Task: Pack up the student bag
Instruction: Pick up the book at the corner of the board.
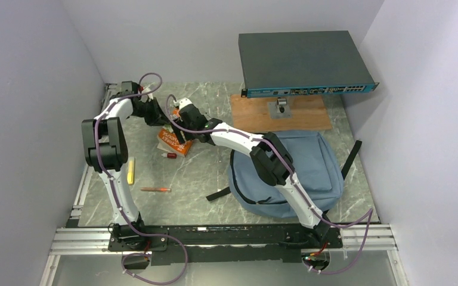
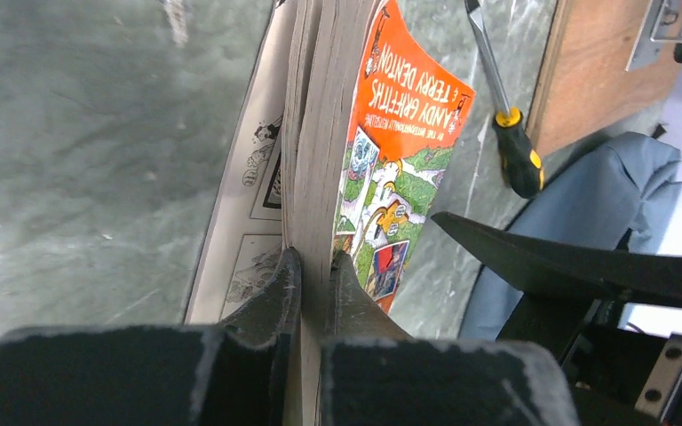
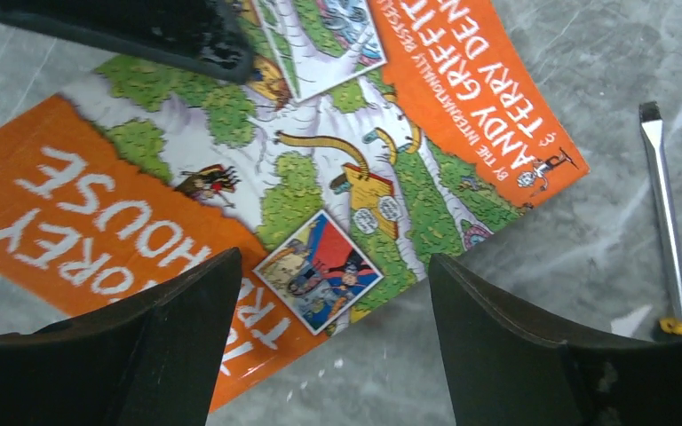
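Now the left hand (image 2: pixel 317 266) pinches the book (image 2: pixel 400 115) by its edge, the right hand (image 3: pixel 329 284) hangs released above; pages may splay and slip before reaching the bag (image 1: pixel 322 155), which lies to the right on the worktop (image 1: pixel 203 176).

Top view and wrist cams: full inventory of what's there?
bag: 1, blue-grey, right side of table
book: 1, orange cover, centre-left
screwdriver: 1, yellow-black handle, beside book
marker: 1, yellow, left side
pen: 1, orange, near side of book
small item: 1, red, by book; too small to tell
board: 1, wood, far side
box: 1, dark grey, raised above board
table: 1, grey marble
left gripper: 1, black, shut on book pages
right gripper: 1, black, open above book cover
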Controlling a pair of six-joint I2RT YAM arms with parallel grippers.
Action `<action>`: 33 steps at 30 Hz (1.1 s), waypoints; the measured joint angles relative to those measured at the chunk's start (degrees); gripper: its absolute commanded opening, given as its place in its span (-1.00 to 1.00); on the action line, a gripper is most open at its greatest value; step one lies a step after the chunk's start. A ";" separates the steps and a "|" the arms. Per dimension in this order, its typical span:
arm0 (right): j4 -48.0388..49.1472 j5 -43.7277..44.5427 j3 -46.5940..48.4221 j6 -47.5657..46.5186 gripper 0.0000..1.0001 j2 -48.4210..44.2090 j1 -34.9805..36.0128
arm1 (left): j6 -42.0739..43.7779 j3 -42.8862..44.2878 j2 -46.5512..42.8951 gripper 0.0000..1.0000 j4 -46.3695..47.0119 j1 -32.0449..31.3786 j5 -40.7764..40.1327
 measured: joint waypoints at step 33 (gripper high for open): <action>3.78 -1.31 -26.80 26.18 0.75 -20.96 3.39 | -9.66 -1.38 1.36 -1.00 -0.48 0.35 8.26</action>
